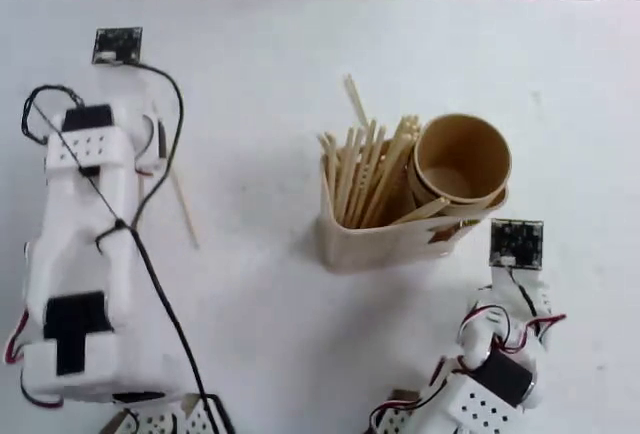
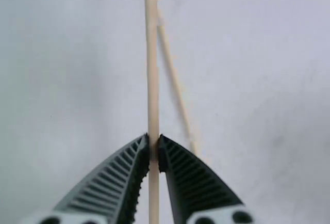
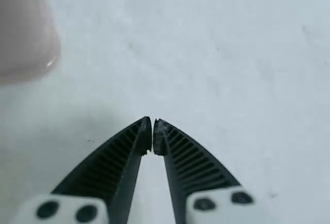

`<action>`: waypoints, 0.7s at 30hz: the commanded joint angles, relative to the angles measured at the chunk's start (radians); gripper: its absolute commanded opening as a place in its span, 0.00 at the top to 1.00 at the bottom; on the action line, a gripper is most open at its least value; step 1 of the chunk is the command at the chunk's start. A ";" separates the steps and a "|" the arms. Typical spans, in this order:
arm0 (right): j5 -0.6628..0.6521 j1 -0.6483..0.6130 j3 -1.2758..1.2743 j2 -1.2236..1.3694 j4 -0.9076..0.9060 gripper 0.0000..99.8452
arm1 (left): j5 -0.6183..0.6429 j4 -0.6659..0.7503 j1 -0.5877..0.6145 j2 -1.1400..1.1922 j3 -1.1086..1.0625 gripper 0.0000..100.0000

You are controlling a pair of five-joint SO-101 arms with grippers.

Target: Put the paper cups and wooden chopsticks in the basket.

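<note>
L arm (image 1: 80, 244): far left of the high view, low over the table (image 1: 270, 84).
L gripper (image 2: 153, 146): clamped tight on one wooden chopstick (image 2: 150, 53). The stick pokes straight out past the tips. I can't tell how close to its end I grip it.
Loose stick (image 1: 185, 209): flat on the table, left of centre in the high view, just right of the L arm. In the L wrist view it lies slanted, just beside the held one. Touching or not, can't tell.
Basket (image 1: 390, 244): a bit right of centre in the high view.
Sticks in basket (image 1: 365, 169): a leaning bunch in the basket's left half.
Paper cups (image 1: 460, 159): stacked in the basket's right half, mouth up.
R gripper (image 3: 152, 131): lower right of the high view, tips together w/ nothing between. Out of my way.
Step now (my guess): carry the held stick over to the basket.
How to do it well: lift straight up first so I don't drag the loose stick. Don't loosen the squeeze. Swing right, come in above the basket's left half, tip the stick's far end down into the bunch, then let go low. Stay off the cups & the tall sticks.
Left after that: the loose stick, I think.
</note>
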State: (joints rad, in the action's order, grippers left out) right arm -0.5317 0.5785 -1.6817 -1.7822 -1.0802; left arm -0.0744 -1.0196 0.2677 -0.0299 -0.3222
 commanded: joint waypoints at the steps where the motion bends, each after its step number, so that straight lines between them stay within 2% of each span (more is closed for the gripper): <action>1: 0.129 0.071 -0.009 -0.007 -0.001 0.98 | 0.011 0.173 -0.041 -0.088 -0.101 0.98; 4: 0.233 0.116 -0.009 -0.007 0.025 0.98 | 0.115 0.242 -0.051 -0.044 -0.126 0.97; 7: 0.281 0.153 -0.009 -0.007 0.027 0.98 | 0.193 0.261 -0.051 0.025 -0.083 0.97; 15: 0.285 0.165 -0.009 -0.004 0.022 0.98 | 0.276 0.253 -0.051 0.211 0.014 0.89; 21: 0.285 0.165 -0.009 -0.004 0.022 0.98 | 0.302 0.253 -0.051 0.240 0.012 0.89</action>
State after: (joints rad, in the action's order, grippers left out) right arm -0.2555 0.7380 -1.6817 -1.7822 -1.0710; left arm 0.2171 -0.7833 0.2279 0.2125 -0.3590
